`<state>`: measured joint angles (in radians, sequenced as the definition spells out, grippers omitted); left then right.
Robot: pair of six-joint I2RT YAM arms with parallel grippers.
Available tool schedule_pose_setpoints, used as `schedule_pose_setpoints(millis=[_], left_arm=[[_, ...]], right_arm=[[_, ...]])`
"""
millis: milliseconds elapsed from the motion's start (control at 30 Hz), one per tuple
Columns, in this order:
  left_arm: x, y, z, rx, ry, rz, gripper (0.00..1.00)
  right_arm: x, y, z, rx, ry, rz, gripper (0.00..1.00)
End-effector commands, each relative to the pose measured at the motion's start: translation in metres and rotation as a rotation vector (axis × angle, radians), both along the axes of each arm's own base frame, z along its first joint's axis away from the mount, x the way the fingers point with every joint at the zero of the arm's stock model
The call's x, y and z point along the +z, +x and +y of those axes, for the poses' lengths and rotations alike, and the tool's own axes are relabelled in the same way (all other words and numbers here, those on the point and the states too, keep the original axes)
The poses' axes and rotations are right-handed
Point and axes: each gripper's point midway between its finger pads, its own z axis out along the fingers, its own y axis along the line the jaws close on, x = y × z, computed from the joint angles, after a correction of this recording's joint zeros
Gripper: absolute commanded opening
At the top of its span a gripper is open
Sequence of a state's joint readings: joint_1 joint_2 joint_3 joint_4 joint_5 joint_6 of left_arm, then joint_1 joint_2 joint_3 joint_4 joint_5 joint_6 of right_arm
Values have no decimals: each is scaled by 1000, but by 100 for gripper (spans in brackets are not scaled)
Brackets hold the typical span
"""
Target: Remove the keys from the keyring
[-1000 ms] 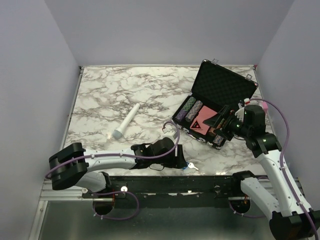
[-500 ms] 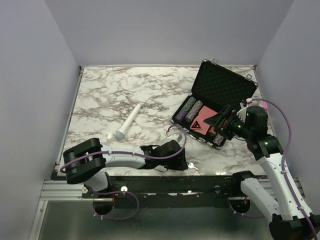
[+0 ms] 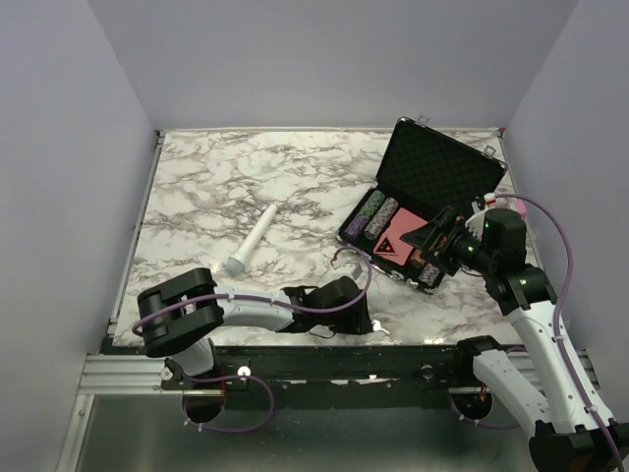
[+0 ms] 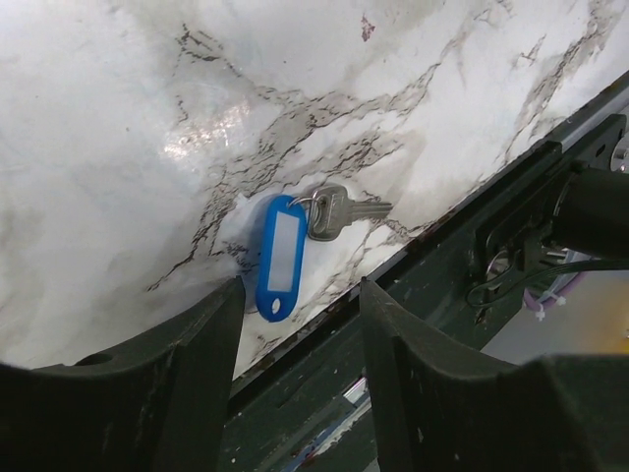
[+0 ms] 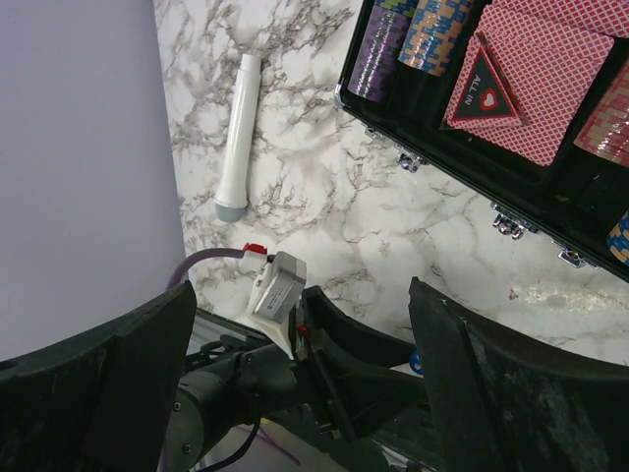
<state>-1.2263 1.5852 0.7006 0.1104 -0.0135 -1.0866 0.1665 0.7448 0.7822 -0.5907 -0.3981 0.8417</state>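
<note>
Holds nothing in the left gripper (image 4: 303, 295); shows its jaws parted, straddling the lower end of a blue tag (image 4: 279, 258). Lies flat on the marble table (image 4: 118, 147), close to the near edge. Looks oblong, bright plastic, with a white label strip down the middle. Joins at its top end to a thin silvery keyring (image 4: 304, 200), and through that to one small silver key (image 4: 339, 212), blade pointing right toward the black frame rail (image 4: 462, 265). Farther off, gapes wide and empty at the right gripper (image 5: 300, 295), over an open black case (image 5: 462, 182) of poker chips (image 5: 378, 49) and red cards (image 5: 550, 79). Beyond, on bare marble, a white stick (image 5: 236, 138).
</note>
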Motion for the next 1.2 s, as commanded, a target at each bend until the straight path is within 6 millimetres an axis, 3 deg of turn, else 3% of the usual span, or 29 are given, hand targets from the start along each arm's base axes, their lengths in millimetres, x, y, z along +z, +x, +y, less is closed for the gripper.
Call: schedule_pose_setpoints(millis=[0, 567, 733, 900, 1167], left_arm=[[1, -6, -14, -26, -32, 28, 57], [-2, -8, -19, -49, -38, 37, 32], [0, -8, -20, -63, -45, 28, 12], [4, -8, -20, -67, -50, 21, 0], [30, -7, -11, -46, -30, 17, 0]], right_arm=[[4, -1, 2, 7, 11, -14, 96], [2, -1, 1, 4, 8, -5, 96], [2, -2, 3, 12, 12, -5, 96], [2, -3, 5, 25, 18, -6, 96], [16, -11, 28, 160, 142, -74, 96]])
